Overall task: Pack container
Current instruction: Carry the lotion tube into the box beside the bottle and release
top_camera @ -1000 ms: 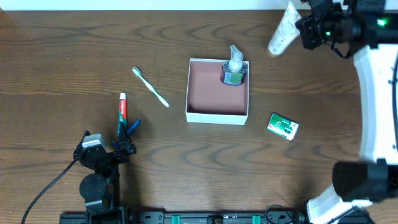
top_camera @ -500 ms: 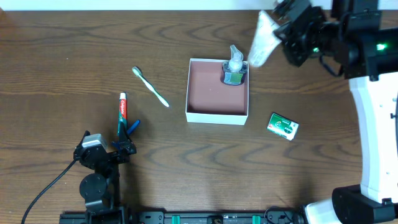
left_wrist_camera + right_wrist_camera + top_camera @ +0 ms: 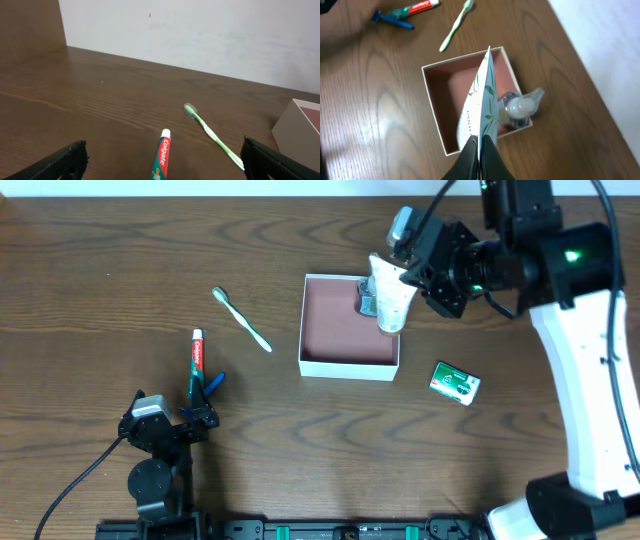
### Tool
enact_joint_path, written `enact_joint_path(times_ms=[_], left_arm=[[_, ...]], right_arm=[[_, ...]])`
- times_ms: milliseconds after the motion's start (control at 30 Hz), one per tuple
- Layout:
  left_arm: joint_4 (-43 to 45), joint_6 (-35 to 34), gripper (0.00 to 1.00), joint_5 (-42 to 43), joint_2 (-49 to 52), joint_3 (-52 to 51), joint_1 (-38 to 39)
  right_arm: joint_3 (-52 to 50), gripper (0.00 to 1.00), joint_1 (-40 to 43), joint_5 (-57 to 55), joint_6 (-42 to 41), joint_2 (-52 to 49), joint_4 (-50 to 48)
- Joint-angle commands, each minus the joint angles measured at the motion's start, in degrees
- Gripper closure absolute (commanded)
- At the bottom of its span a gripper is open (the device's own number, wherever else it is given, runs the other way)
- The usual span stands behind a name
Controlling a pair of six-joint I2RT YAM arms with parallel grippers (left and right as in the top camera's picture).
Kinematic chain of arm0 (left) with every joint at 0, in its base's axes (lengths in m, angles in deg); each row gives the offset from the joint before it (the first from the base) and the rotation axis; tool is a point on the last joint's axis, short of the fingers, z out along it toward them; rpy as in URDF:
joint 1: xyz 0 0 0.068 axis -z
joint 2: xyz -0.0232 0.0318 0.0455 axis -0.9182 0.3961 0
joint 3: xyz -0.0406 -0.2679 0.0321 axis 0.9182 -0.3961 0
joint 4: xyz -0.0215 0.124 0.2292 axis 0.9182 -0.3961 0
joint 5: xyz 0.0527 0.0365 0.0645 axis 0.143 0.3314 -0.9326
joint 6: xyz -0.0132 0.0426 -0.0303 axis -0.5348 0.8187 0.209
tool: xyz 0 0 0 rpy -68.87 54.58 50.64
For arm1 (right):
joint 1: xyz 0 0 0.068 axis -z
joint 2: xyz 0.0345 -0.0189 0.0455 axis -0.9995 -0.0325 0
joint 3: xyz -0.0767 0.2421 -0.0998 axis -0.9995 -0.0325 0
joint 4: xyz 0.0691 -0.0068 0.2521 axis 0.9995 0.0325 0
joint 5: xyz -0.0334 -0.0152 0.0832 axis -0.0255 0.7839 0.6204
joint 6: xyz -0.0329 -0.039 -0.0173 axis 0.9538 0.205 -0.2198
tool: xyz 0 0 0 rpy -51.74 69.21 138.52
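Observation:
The container (image 3: 345,365) is a square white-walled box with a reddish-brown inside, at mid-table. A clear pump bottle (image 3: 368,304) stands in its back right corner. My right gripper (image 3: 412,276) is shut on the flat end of a white tube with green leaf print (image 3: 391,305), which hangs above the container's right side. In the right wrist view the tube (image 3: 481,107) points down over the container (image 3: 431,100), beside the bottle (image 3: 520,106). My left gripper (image 3: 198,412) rests open at the front left, with a toothpaste tube (image 3: 162,152) on the table below and beyond its wide-set jaws.
A green-and-white toothbrush (image 3: 243,320) lies left of the container. A blue razor (image 3: 213,384) lies beside the toothpaste tube (image 3: 197,358). A small green box (image 3: 455,383) sits right of the container's front corner. A white wall runs along the table's far edge.
My right arm has swung left and forward with the white tube, from the back right of the table to above the container's right side. The left arm has not moved.

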Motion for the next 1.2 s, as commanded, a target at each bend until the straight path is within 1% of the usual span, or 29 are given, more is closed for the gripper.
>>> enact_joint_path(times_ms=[0,200,367,800,1167], left_arm=[[-2.32,0.74,0.02,0.63,-0.35,-0.76,-0.35],[-2.32,0.74,0.02,0.63,-0.35,-0.76,-0.35],[-2.32,0.74,0.02,0.63,-0.35,-0.76,-0.35],[-2.32,0.74,0.02,0.61,-0.35,-0.76,-0.33],[-2.32,0.74,0.02,0.63,-0.35,-0.76,-0.35]], right_arm=[[1.22,0.99,-0.24,4.96,3.50,-4.66,-0.59],[1.22,0.99,-0.22,5.62,4.66,-11.69,-1.57],[1.22,0.99,0.04,5.64,5.27,-15.43,-3.15],[1.22,0.99,0.39,4.26,5.27,-16.20,-9.90],[1.22,0.99,1.68,3.65,5.25,-16.41,-9.38]])
